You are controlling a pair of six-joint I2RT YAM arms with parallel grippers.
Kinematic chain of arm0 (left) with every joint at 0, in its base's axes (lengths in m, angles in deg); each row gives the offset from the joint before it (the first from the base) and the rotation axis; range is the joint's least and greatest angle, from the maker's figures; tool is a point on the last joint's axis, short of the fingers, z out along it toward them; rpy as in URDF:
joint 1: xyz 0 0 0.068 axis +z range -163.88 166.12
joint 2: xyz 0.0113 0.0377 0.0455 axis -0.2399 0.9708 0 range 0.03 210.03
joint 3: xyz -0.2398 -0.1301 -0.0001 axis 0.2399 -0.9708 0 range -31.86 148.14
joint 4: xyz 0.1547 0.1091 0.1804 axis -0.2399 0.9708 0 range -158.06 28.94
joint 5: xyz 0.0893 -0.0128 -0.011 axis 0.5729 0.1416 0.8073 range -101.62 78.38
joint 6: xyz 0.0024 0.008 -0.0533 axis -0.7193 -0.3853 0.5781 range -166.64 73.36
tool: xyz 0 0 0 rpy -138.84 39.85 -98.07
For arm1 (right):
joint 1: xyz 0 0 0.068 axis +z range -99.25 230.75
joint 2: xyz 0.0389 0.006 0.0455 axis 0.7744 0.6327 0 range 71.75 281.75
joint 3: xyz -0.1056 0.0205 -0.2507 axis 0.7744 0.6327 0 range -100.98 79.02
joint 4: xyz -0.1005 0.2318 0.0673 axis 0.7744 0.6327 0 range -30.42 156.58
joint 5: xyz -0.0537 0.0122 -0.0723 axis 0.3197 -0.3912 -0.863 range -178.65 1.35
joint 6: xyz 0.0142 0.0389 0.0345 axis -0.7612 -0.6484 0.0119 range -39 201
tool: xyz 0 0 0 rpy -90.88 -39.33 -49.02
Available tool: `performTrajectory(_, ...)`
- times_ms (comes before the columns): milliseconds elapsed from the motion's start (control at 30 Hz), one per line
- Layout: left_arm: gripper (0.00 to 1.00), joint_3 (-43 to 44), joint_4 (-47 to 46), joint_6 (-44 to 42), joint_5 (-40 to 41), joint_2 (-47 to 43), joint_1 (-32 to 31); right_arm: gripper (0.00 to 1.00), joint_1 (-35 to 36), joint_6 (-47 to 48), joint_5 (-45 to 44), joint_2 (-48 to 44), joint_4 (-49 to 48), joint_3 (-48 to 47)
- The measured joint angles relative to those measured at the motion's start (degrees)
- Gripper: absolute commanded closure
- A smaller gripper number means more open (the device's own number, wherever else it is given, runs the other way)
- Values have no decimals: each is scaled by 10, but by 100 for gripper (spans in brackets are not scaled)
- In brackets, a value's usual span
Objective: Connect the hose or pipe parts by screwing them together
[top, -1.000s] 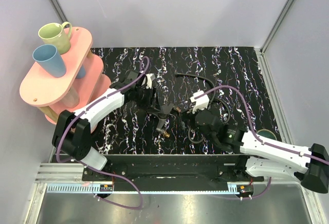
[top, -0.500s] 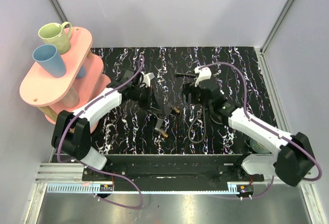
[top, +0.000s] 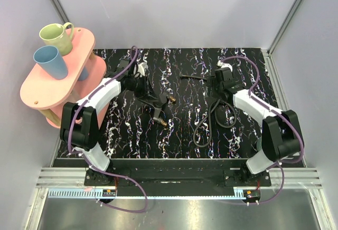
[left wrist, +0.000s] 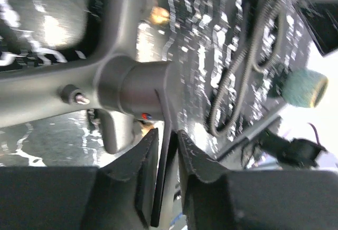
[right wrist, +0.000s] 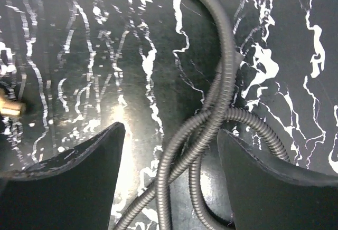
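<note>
The dark grey forked fitting (top: 156,106) lies left of centre on the black marbled mat, its brass tips (top: 171,99) pointing right. My left gripper (top: 144,88) is at the fitting's back end. In the left wrist view its jaws (left wrist: 168,135) are shut on a thin flat lever that sticks out of the fitting's body (left wrist: 121,82). The black ribbed hose (top: 199,130) loops across the right half of the mat. My right gripper (top: 216,88) hovers over it, open wide. In the right wrist view the crossed hose strands (right wrist: 211,119) lie between and below the fingers (right wrist: 169,151), with no contact.
A pink two-tier stand (top: 37,90) at the left edge carries a green mug (top: 55,37) and a blue cup (top: 50,61). A teal round object (left wrist: 301,87) shows at the right of the left wrist view. Grey walls enclose the mat.
The left arm has drawn the fitting back and to the left, its jaws now closed on the lever. The right arm has swung from the near middle to the far right, over the hose.
</note>
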Motion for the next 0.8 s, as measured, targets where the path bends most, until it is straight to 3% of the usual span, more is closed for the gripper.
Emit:
performTrajectory(67, 48, 0, 1, -13, 25, 0, 2, 21, -14, -8, 0, 16, 13, 0)
performTrajectory(100, 36, 0, 2, -16, 47, 3, 3, 21, -19, -13, 1, 24, 17, 0)
performTrajectory(233, 13, 0, 7, -25, 96, 6, 8, 29, -47, -29, 5, 54, 32, -13)
performTrajectory(467, 10, 11, 42, -37, 205, -26, 5, 29, -78, -49, 19, 99, 34, -50)
performTrajectory(600, 9, 10, 57, -45, 275, -91, -10, 37, -81, -49, 19, 125, 36, -52)
performTrajectory(800, 9, -11, 61, -56, 332, -194, -72, 41, -93, -46, 25, 169, 46, -69)
